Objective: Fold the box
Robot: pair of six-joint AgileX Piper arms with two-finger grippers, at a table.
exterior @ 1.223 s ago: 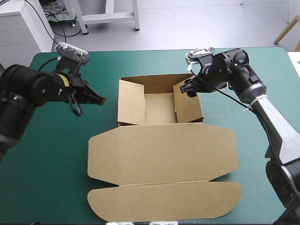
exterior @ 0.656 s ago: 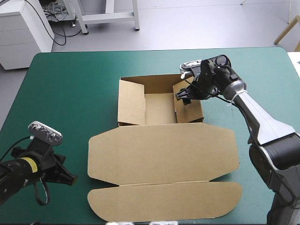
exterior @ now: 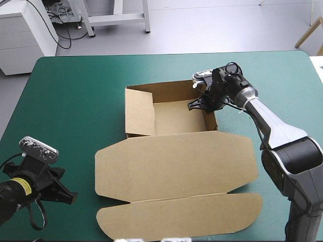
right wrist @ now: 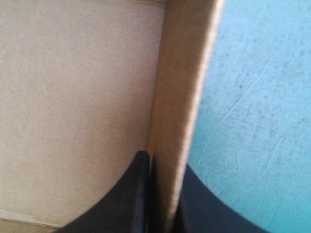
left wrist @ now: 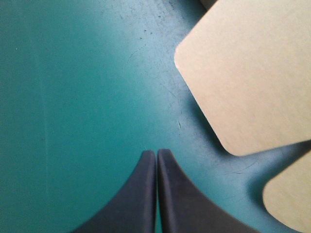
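At right wall of box (exterior: 171, 161) | right jaws grip it | left jaws closed

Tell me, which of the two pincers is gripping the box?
The right pincer: it is shut on the right wall of the box. The left pincer is shut on nothing, over bare cover.

I've got bare table (exterior: 75, 85) left of and beyond the box (exterior: 174, 117), free to pass. Flat lid (exterior: 174, 161) fills the near middle; right arm (exterior: 272, 126) blocks the right side.
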